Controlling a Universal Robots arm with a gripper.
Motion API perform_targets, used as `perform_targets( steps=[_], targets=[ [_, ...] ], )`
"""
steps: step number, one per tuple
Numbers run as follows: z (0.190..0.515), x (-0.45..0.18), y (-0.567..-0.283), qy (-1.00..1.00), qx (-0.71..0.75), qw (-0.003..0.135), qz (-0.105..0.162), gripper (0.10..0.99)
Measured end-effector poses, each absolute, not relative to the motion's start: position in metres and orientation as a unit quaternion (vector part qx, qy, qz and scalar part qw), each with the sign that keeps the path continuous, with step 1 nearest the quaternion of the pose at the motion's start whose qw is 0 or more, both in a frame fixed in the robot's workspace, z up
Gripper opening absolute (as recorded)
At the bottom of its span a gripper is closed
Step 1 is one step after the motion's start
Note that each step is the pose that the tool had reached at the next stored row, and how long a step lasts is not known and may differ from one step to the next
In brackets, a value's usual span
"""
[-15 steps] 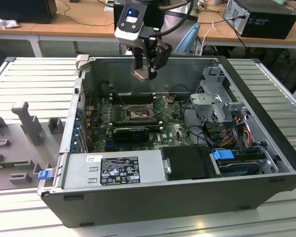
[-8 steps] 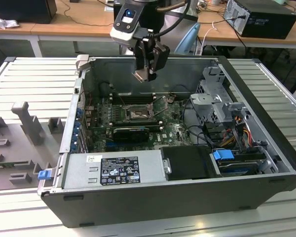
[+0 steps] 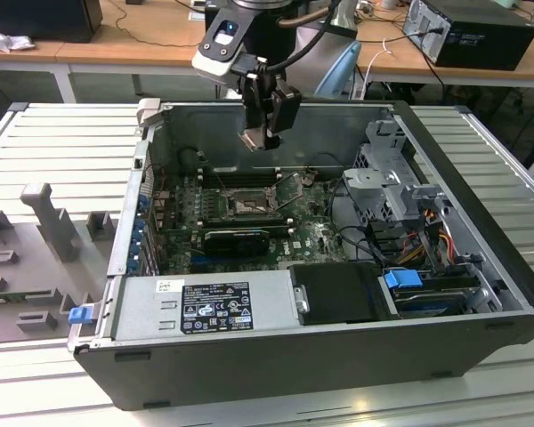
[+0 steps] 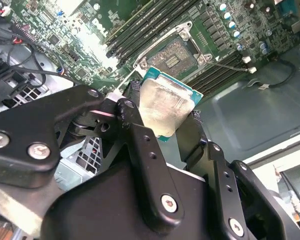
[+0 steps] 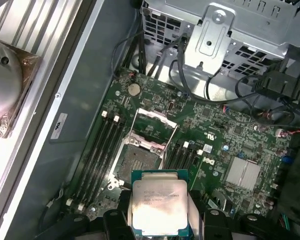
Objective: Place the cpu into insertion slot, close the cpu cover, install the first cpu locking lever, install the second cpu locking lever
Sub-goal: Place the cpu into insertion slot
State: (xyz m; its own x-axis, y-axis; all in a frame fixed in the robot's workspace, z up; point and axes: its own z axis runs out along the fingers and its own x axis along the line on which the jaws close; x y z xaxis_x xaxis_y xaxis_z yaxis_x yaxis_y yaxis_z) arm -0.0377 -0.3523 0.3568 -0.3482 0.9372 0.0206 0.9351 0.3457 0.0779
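My gripper (image 3: 262, 136) hangs above the open computer case, shut on the cpu (image 3: 252, 139), a flat square chip with a silver-grey top. In both wrist views the cpu (image 4: 163, 101) (image 5: 159, 206) sits between the black fingers (image 4: 135, 95), held by two opposite edges. Below it on the green board lies the insertion slot (image 3: 247, 205) (image 5: 138, 161) (image 4: 178, 55), with nothing in it. The cpu cover (image 5: 155, 128) (image 3: 289, 188) is swung up and open along the slot's edge. The chip is still well above the slot.
Long black memory slots (image 5: 99, 150) flank the socket on both sides. A long black card (image 3: 236, 238) lies in front of it, and a power supply (image 3: 205, 307) at the case front. A metal drive cage (image 3: 392, 169) with cables fills the exterior view's right.
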Motion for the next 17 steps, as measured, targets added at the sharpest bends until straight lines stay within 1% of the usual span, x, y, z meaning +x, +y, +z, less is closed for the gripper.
perform_targets(
  steps=[17],
  targets=[
    [0.353,-0.0377,-0.3523,0.777,0.628,0.017,0.037,0.529]
  ],
)
